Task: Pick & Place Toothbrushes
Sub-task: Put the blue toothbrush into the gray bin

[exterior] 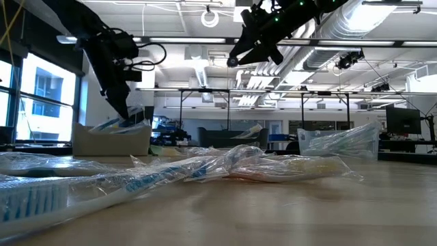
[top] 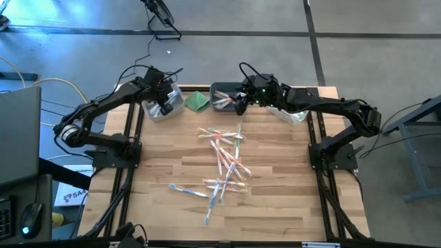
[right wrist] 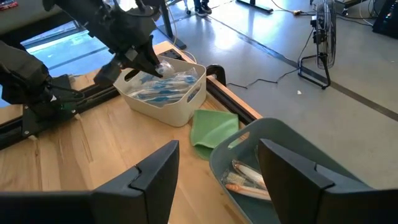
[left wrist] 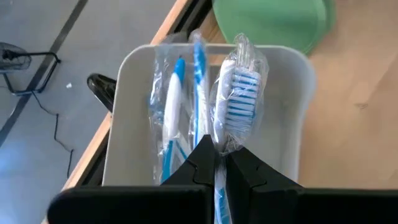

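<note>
Several toothbrushes in clear wrappers [top: 224,162] lie in a loose heap in the middle of the wooden table, with the nearest ones [exterior: 205,167] filling the low view. My left gripper [left wrist: 216,155] is over the white bin [left wrist: 134,93] at the table's far left, shut on a blue-bristled toothbrush [left wrist: 239,102]. Two more blue toothbrushes [left wrist: 174,106] lie in that bin. My right gripper [right wrist: 217,149] hangs open above the grey bin [right wrist: 292,140], which holds pink-orange toothbrushes [right wrist: 249,177]. My left gripper pinches the wrapped blue toothbrush between its two fingers on the handle just below the head [left wrist: 219,146]. The fingers [left wrist: 202,158] point down into the white bin from above, along the toothbrush. The head sticks out past the fingertips over the bin's inside; whether it rests there I cannot tell.
A folded green cloth [top: 198,101] lies between the white bin [top: 164,107] and the grey bin [top: 224,96]. A clear container of wrapped toothbrushes [exterior: 338,143] stands at the far right under the right arm. Bare wood lies around the heap.
</note>
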Motion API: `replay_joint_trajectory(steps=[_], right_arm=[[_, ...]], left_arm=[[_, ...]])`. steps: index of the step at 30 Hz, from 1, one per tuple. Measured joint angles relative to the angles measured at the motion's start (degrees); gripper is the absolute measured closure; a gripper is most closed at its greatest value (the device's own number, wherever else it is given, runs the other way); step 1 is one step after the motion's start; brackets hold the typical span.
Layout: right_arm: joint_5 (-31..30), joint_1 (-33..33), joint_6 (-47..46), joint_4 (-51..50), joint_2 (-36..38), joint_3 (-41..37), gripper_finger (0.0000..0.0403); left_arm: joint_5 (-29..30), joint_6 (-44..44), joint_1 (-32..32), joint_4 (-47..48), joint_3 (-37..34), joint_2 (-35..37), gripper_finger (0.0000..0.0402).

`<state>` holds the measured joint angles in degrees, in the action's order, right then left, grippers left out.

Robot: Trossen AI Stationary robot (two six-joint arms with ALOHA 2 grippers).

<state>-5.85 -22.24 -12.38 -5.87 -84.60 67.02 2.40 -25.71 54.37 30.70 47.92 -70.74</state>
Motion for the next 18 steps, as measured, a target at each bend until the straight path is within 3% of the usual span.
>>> replay_joint_trajectory(steps=[5, 14, 18], right_arm=[[0.0, 0.0, 0.0, 0.0, 0.0, 0.0, 0.0192], [0.0, 0.0, 0.2, 0.0, 0.0, 0.0, 0.0192], [0.0, 0.0, 0.2, 0.0, 0.0, 0.0, 0.0192]], left_arm=[[0.2, 0.5, 0.0, -1.0, 0.0, -2.3, 0.0379], [2.4, 2.2, 0.0, -1.3, 0.0, -4.0, 0.0263], [2.4, 4.9, 0.0, -1.2, 0.0, -4.0, 0.0233]])
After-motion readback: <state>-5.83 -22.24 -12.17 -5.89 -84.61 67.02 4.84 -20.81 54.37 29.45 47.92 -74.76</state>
